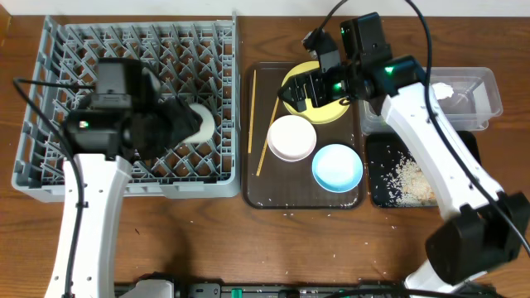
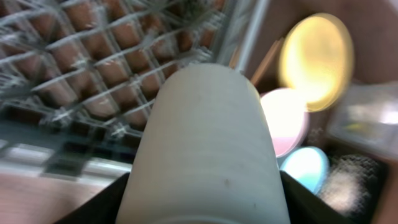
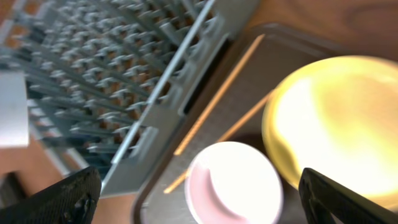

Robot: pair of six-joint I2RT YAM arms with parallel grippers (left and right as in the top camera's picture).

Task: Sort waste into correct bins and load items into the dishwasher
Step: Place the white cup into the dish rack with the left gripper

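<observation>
Your left gripper [image 1: 178, 124] is clamped on the small white cup [image 2: 205, 137] above the dish rack [image 1: 66, 50]. If you let go while the cup leans, it may catch on a peg and roll rather than seat. Your right gripper [image 1: 305, 89] hangs wide and empty over the yellow plate [image 1: 331, 108]. The plate lies flat on the brown tray [image 1: 273, 194], so its rim could slip out of a shallow pinch, and a sideways nudge could knock the white bowl [image 1: 291, 137] just beside it. Count one cup, one plate, one white bowl, one light blue bowl [image 1: 337, 166] and two chopsticks [image 1: 252, 112]. There are two bins: the clear tub [image 1: 484, 91] with one napkin [image 1: 443, 89], and the black tray [image 1: 381, 165] with rice [image 1: 410, 178]. You cannot see any wrapper.
</observation>
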